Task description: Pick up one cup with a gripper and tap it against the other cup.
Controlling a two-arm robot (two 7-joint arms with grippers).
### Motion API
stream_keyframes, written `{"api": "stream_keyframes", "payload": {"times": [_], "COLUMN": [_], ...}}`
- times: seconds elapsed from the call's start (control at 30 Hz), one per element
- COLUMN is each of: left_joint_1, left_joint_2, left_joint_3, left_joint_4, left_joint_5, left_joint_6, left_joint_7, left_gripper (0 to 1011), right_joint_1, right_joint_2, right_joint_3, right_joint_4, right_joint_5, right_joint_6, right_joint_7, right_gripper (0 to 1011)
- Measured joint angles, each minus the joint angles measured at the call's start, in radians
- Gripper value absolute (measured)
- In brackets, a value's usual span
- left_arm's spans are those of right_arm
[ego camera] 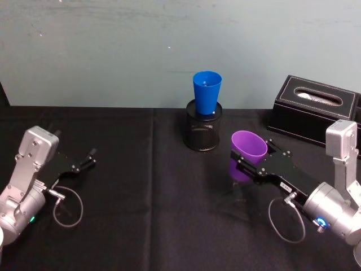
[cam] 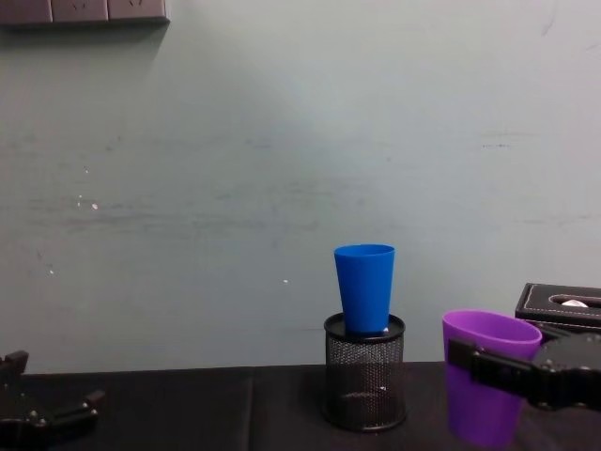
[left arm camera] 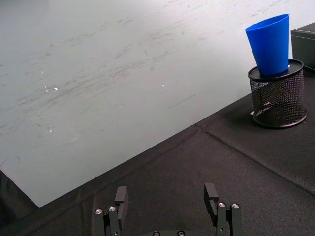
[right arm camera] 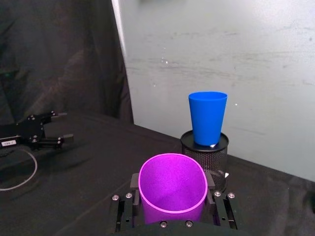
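1. Purple cup (ego camera: 248, 148) is clamped in our right gripper's (ego camera: 246, 165) jaws, seemingly lifted off the black surface (ego camera: 141, 192): pickup done.
2. Blue cup (ego camera: 206, 93) stands on top of the mesh holder (ego camera: 203, 132), at eleven o'clock from it, apart; the tap, we judge, is done.
3. Our left gripper (ego camera: 90, 157) rests at nine o'clock, jaws wide.

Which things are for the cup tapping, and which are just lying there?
For the job: purple cup, held by the right gripper; blue cup, standing on top of the mesh holder.
Just lying about: tissue box; left gripper, parked open at the left.
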Motion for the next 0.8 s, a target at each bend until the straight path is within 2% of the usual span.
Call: {"api": "stream_keyframes", "payload": {"times": [0.47,0.8], "left_joint_1": [0.000,0.000], "left_joint_2": [0.000,0.000], "left_joint_3": [0.000,0.000], "left_joint_4": [0.000,0.000], "left_joint_5": [0.000,0.000], "left_joint_6": [0.000,0.000], "left_joint_7": [0.000,0.000], "left_gripper": [1011,1012], "right_joint_1": [-0.026,-0.024], "right_joint_2": [0.013,0.008], "right_joint_3": [-0.008,-0.015], "right_joint_4": [-0.008,0.030], "right_joint_5": [-0.002,-0.014], "right_joint_6": [-0.013,-0.048], "right_joint_7": [0.003,0.015], "right_gripper": [731,731]}}
